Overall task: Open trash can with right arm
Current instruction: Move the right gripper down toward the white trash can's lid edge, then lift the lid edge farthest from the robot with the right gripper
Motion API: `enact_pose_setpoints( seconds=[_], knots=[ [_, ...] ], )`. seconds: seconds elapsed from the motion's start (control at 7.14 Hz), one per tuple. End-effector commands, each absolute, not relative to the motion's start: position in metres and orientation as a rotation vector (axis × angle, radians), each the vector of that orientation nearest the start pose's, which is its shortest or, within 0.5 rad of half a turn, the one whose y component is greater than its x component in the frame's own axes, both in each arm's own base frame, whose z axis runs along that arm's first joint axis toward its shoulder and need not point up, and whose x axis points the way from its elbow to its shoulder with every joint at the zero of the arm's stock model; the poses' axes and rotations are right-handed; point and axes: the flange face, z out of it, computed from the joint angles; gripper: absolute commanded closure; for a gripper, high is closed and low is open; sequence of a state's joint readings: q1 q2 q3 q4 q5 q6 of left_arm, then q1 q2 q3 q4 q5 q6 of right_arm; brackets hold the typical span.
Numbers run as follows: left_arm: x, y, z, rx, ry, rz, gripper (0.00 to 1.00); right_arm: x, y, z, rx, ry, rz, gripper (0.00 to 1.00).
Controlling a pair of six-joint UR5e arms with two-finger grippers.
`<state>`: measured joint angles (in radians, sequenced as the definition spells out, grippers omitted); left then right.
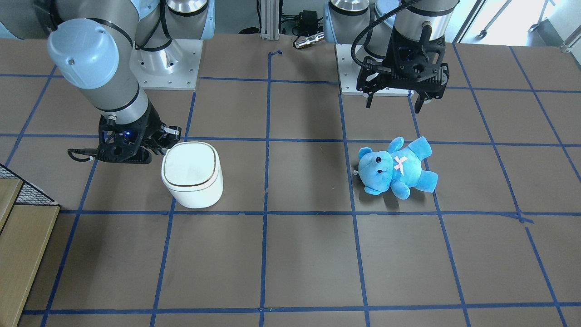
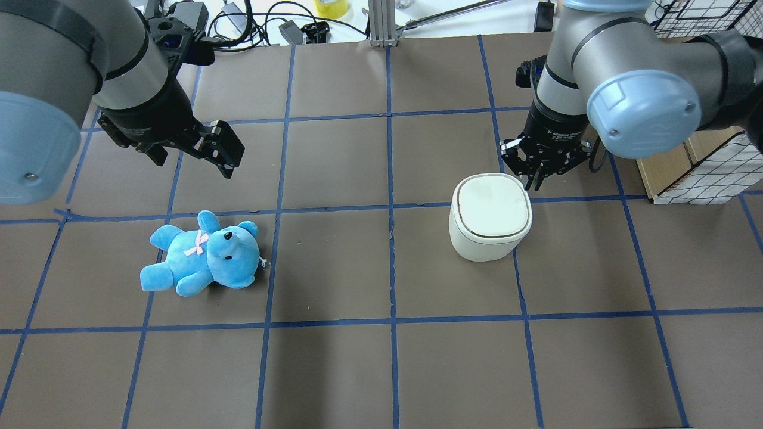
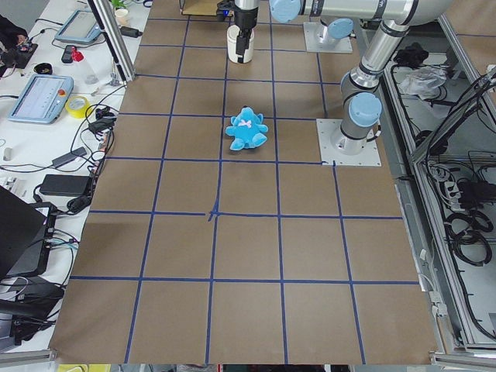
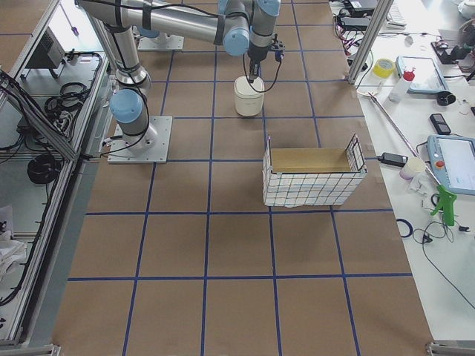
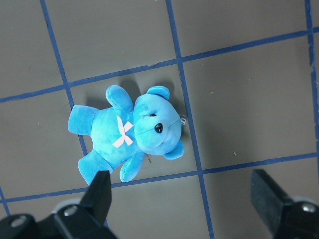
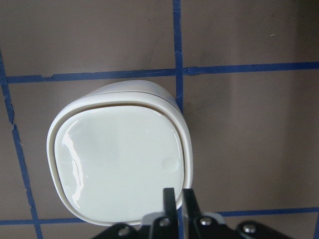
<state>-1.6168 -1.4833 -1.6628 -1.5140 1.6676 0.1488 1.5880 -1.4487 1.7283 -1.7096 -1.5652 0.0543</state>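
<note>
The white trash can [image 2: 491,217] stands on the table with its lid flat and closed; it also shows in the front view [image 1: 192,174] and the right wrist view [image 6: 119,164]. My right gripper [image 2: 534,180], with a blue light, is shut and empty. Its fingertips [image 6: 170,198] hover at the lid's edge, on the robot's side of the can. I cannot tell whether they touch the lid. In the front view the right gripper [image 1: 169,136] is at the can's back left corner. My left gripper [image 2: 225,150] is open and empty, up above the table.
A blue teddy bear [image 2: 202,255] lies on the table below the left gripper, seen in the left wrist view [image 5: 130,133]. A wire basket with a cardboard liner [image 2: 703,170] stands to the right of the right arm. Blue tape lines grid the brown table.
</note>
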Motion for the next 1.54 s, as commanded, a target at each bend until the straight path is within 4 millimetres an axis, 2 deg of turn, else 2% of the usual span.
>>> enact_pose_setpoints(
  seconds=[0.0, 0.28, 0.7, 0.98, 1.26, 1.4],
  knots=[
    [-0.145, -0.454, 0.49, 0.292, 3.028, -0.072, 0.0, 0.143, -0.515, 0.341, 0.059, 3.126, 0.274, 0.93],
    [-0.145, -0.454, 0.49, 0.292, 3.028, -0.072, 0.0, 0.144, -0.525, 0.317, 0.057, 3.122, 0.315, 0.93],
    [-0.145, -0.454, 0.49, 0.292, 3.028, -0.072, 0.0, 0.144, -0.516, 0.301, 0.059, 3.119, 0.37, 0.93],
    [-0.145, -0.454, 0.49, 0.292, 3.028, -0.072, 0.0, 0.144, -0.515, 0.299, 0.057, 3.117, 0.375, 0.92],
    [-0.145, -0.454, 0.49, 0.292, 3.028, -0.072, 0.0, 0.143, -0.522, 0.319, 0.075, 3.127, 0.311, 0.87],
    [-0.145, -0.454, 0.49, 0.292, 3.028, -0.072, 0.0, 0.141, -0.528, 0.338, 0.077, 3.136, 0.263, 0.68]
  ],
)
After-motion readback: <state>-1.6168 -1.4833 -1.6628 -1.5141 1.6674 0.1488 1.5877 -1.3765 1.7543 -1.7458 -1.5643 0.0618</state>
